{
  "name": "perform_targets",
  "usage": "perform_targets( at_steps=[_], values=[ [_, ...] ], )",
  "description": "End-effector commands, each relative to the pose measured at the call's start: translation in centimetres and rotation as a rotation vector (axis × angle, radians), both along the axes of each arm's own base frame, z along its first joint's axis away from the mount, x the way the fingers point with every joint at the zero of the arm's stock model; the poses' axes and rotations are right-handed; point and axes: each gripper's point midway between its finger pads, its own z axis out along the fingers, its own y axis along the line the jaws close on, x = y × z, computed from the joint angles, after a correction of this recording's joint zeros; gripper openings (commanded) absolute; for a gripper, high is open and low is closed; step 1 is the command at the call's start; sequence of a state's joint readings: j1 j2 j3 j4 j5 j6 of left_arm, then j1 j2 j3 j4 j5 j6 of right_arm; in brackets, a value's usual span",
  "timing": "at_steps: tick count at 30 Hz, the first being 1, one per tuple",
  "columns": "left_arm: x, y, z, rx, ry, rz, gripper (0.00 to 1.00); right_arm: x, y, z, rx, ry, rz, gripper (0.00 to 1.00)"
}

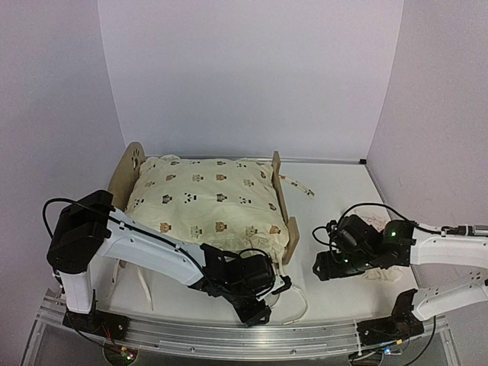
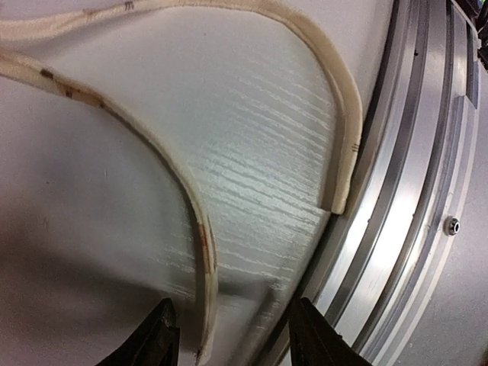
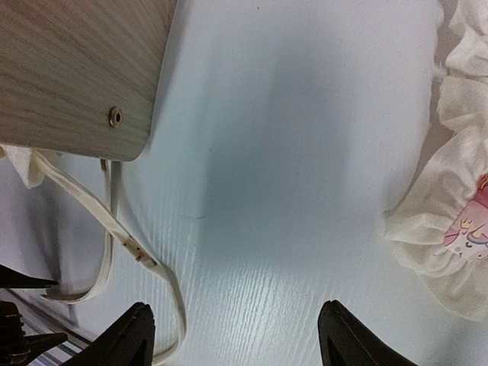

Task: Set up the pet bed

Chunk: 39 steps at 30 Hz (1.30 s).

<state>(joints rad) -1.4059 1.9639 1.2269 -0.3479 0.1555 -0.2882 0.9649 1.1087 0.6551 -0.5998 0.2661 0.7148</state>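
The light-wood pet bed stands at the left, with its rounded headboard (image 1: 130, 171) and its flat footboard (image 1: 280, 206). The cream animal-print cushion (image 1: 210, 202) lies on it and hides the striped base. My left gripper (image 1: 255, 305) is open, low over the table's front edge. In the left wrist view (image 2: 232, 339) a cream tie (image 2: 200, 229) ends between its fingers, untouched. My right gripper (image 1: 324, 263) is open and empty right of the footboard. The right wrist view (image 3: 236, 343) shows the footboard corner (image 3: 76, 69) and a tie (image 3: 130, 244).
The small pink ruffled pillow (image 1: 385, 271) lies under my right arm, and its ruffle (image 3: 450, 229) shows at the right of the right wrist view. An aluminium rail (image 2: 412, 191) runs along the front edge. A second tie (image 2: 343, 130) curves up to it.
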Motion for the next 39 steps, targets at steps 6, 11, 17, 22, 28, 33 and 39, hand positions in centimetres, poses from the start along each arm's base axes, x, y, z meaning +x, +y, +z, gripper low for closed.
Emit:
perform_targets(
  at_steps=[6, 11, 17, 22, 28, 33, 39],
  values=[
    [0.5, -1.0, -1.5, 0.039, -0.056, -0.005, 0.02, -1.6, 1.2, -2.7, 0.067, 0.096, 0.025, 0.63],
    [0.2, -1.3, 0.7, -0.007, -0.044, -0.007, 0.00, -2.7, 1.7, -4.5, 0.090, 0.158, 0.041, 0.47],
    [-0.7, -2.7, 6.0, -0.129, 0.004, -0.022, 0.00, -4.2, 2.5, -6.8, 0.102, 0.222, 0.072, 0.27],
    [-1.0, -3.3, 7.4, -0.163, 0.027, -0.019, 0.00, -5.1, 3.5, -8.0, 0.112, 0.247, 0.101, 0.20],
    [-1.0, -3.5, 8.7, -0.195, 0.039, -0.002, 0.00, -6.2, 7.5, -9.4, 0.176, 0.301, 0.182, 0.17],
    [-0.7, -3.5, 9.4, -0.210, 0.044, 0.021, 0.00, -6.1, 12.9, -8.8, 0.275, 0.317, 0.272, 0.16],
    [-0.6, -4.1, 9.0, -0.213, 0.059, 0.031, 0.00, -4.7, 10.3, -5.5, 0.237, 0.196, 0.215, 0.14]
  ],
)
